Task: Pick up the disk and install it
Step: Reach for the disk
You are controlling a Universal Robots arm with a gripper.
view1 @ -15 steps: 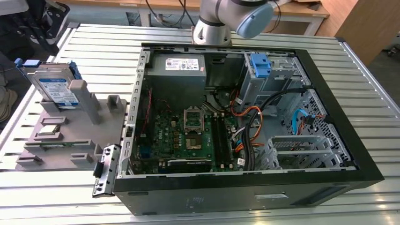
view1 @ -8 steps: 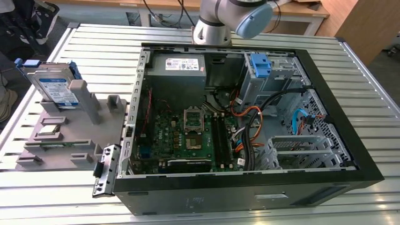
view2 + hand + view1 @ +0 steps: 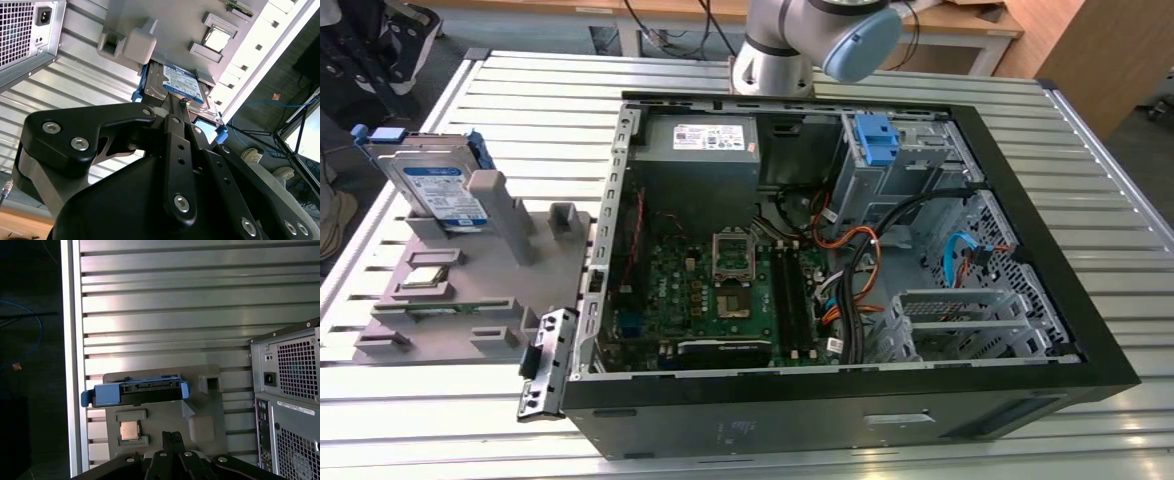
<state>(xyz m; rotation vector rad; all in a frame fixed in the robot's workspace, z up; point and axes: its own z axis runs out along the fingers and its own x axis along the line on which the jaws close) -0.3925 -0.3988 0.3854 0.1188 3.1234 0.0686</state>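
The disk (image 3: 440,185), a silver drive with a white and blue label in a blue carrier, stands on edge in a slot of the grey fixture (image 3: 467,290) at the exterior view's left. The first wrist view looks down on the disk (image 3: 137,391) edge-on, and the second wrist view shows its labelled face (image 3: 182,82). My gripper (image 3: 176,102) hangs well above it, apart from it, with its black fingers pressed together and nothing between them. In the first wrist view the gripper (image 3: 172,436) points toward the fixture (image 3: 200,410).
An open computer case (image 3: 854,260) lies on the slatted metal table (image 3: 1094,130), with a blue caddy (image 3: 874,135) in its drive bay and a grey power supply (image 3: 707,140). A processor chip (image 3: 130,430) rests in the fixture. The case's rear panel (image 3: 290,390) stands beside the fixture.
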